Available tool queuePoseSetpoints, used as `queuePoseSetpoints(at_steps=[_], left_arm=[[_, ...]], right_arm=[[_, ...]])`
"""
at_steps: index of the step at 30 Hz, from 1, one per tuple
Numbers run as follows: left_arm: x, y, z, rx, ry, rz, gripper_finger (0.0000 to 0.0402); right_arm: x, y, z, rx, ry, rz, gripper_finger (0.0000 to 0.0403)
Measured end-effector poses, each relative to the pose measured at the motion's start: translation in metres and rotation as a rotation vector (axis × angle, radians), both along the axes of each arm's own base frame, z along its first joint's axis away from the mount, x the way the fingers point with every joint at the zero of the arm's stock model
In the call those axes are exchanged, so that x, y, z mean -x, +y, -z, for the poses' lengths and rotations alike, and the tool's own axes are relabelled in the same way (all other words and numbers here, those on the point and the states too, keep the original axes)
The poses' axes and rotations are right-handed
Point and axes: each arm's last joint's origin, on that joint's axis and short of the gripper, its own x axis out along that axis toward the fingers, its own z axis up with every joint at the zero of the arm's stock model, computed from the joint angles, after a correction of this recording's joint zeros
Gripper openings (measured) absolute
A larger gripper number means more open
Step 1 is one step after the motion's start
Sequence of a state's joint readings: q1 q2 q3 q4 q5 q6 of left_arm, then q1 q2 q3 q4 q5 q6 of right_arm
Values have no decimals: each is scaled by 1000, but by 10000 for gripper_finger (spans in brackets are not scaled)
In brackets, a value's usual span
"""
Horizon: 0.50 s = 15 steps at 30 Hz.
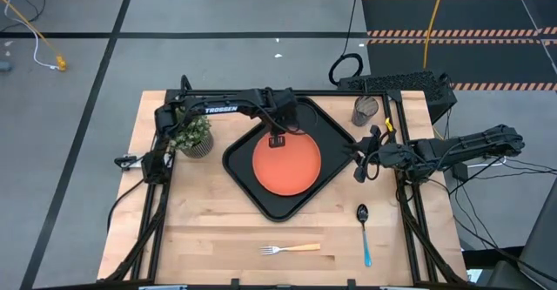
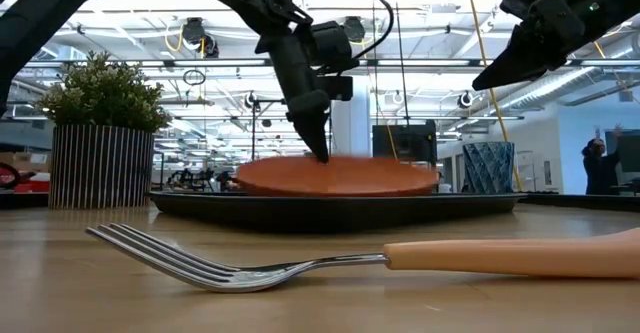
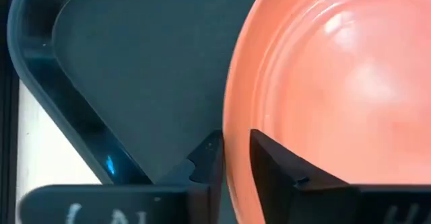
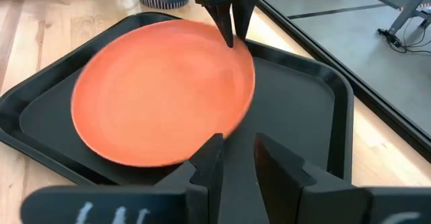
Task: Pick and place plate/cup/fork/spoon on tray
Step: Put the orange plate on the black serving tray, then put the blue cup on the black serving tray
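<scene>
Fork (image 2: 380, 260) lies nearest on tabletop (image 1: 218, 220), spoon (image 1: 364, 229) beside the tray (image 1: 335, 138). Left tool (image 1: 278, 139) is letting go of rim of plate (image 1: 287, 164), resting on tray. Risk: plate drags if arm lifts w/o fully letting go. Right tool (image 1: 361, 170) near tray corner, fingers narrowly apart, empty. Cup (image 1: 366, 110) in plain view.

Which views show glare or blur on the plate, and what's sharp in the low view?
Left wrist view: white glare streaks on the plate, being released at its rim by the left pincer. Right wrist view: the plate's near edge smears. Low view: the fork is sharp, the room behind hazy.
</scene>
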<state>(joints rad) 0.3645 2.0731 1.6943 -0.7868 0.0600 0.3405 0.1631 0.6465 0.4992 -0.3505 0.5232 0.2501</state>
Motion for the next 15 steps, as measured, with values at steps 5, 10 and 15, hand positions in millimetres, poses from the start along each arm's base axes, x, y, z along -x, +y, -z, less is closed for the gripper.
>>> queuePoseSetpoints(at_steps=[5, 10, 15], left_arm=[[-1, -3, 0, -27, 10, 0, 118], [-3, -6, 0, -113, 33, 29, 141], [-4, -9, -1, -239, 86, 55, 144]], right_arm=[[0, 0, 0, 0, 0, 0, 77], [0, 0, 0, 0, 3, 0, 77], [1, 0, 2, 3, 19, 0, 77]])
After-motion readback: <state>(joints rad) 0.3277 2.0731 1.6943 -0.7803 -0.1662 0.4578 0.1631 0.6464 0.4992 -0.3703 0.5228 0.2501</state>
